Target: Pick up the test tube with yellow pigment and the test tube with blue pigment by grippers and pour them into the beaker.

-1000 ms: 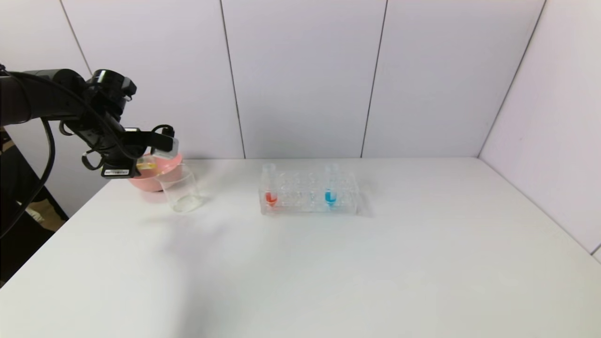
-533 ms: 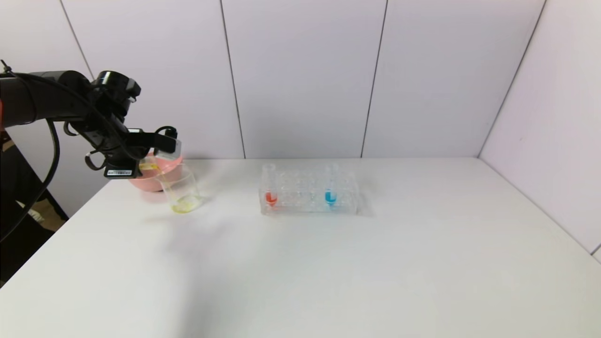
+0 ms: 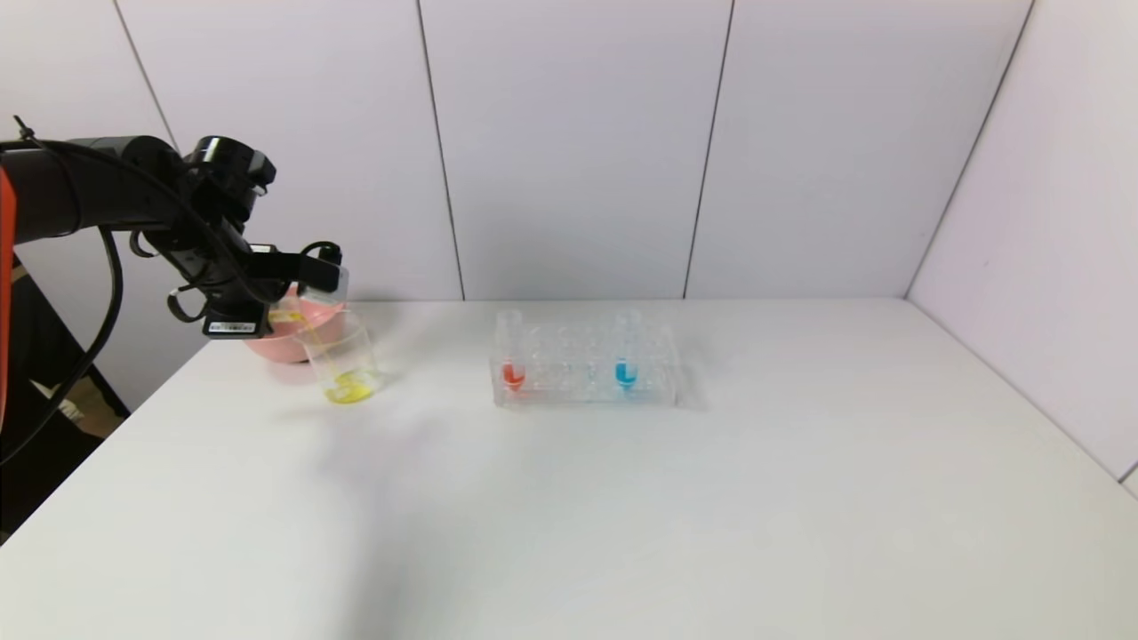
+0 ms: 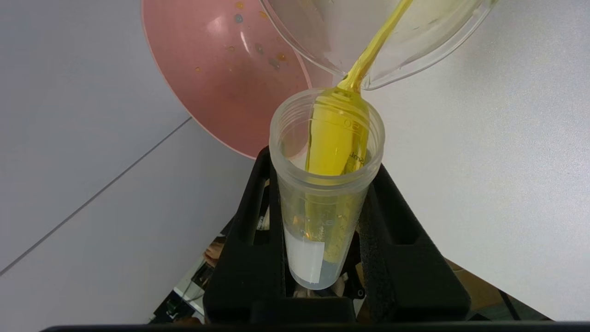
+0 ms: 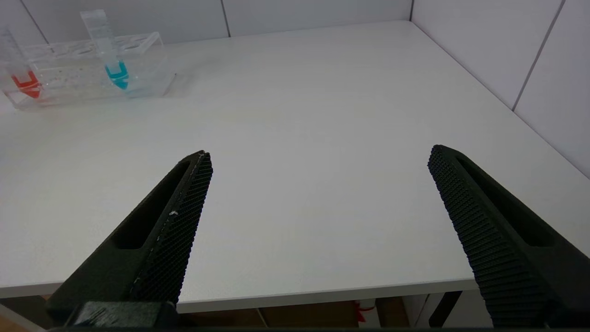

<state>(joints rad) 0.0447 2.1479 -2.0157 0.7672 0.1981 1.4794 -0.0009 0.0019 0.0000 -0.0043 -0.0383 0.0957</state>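
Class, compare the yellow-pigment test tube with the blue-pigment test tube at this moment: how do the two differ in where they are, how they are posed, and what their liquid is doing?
The test tube with yellow pigment is clamped in the left gripper; the test tube with blue pigment stands in the clear rack. The yellow tube is tipped, mouth toward the beaker; the blue one is upright. Yellow liquid streams into the beaker; the blue sits at its tube's base. Both are slim clear tubes.

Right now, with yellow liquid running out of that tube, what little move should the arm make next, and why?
Probably hold the tilt a moment longer. The left gripper grips the test tube with yellow pigment, tipped over the beaker; a yellow stream is running and liquid remains in the tube. The blue test tube waits in the rack.
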